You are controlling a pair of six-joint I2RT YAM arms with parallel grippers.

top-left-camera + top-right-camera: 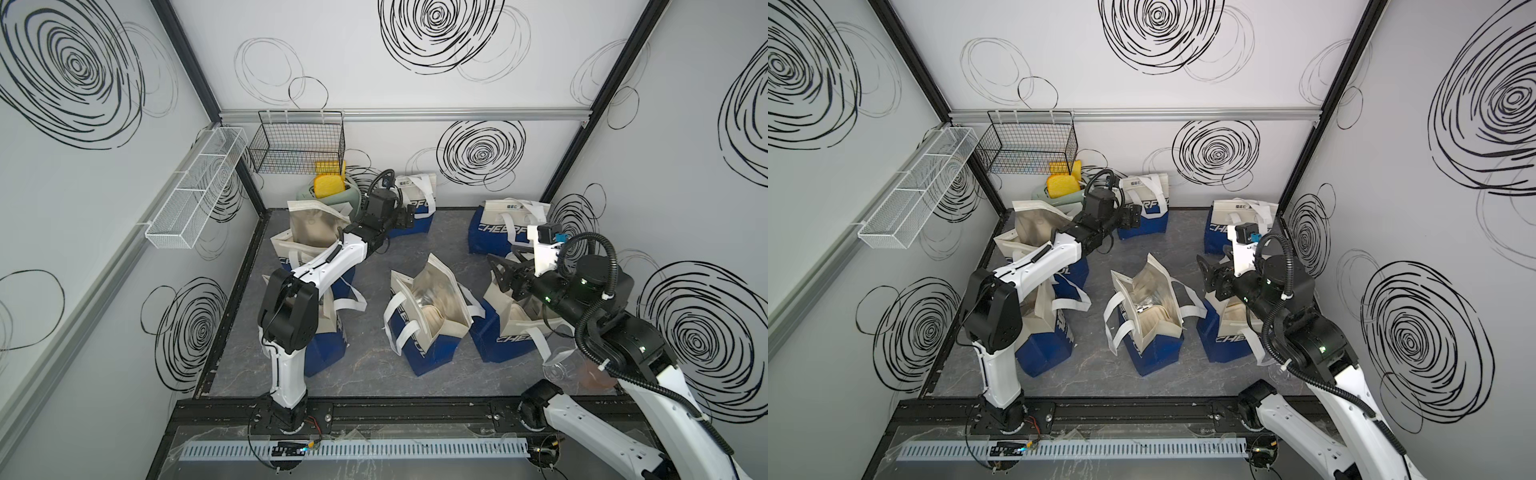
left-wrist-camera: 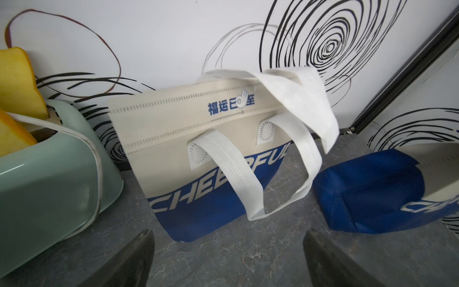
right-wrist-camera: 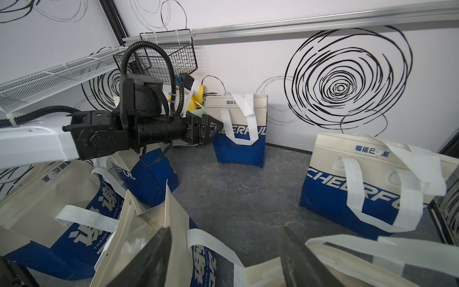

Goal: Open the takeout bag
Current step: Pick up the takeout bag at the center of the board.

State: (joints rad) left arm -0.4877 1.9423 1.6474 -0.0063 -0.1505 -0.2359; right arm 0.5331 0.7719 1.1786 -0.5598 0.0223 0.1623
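A cream and blue takeout bag (image 2: 198, 149) stands upright against the back wall, its top band flat and closed and its white handles hanging in front; both top views show it (image 1: 419, 199) (image 1: 1152, 208). My left gripper (image 2: 228, 238) is open just in front of this bag, apart from it, with only grey floor between its fingers; it also shows in a top view (image 1: 409, 216). My right gripper (image 3: 227, 233) is open and holds nothing, hovering over an opened bag (image 1: 515, 328) at the right.
A second closed bag (image 1: 503, 228) stands at the back right. Opened bags stand in the centre (image 1: 428, 307) and at the left (image 1: 307, 232). A green toaster with yellow bread (image 2: 49, 174) sits beside the back bag. Wire baskets (image 1: 297, 143) hang on the walls.
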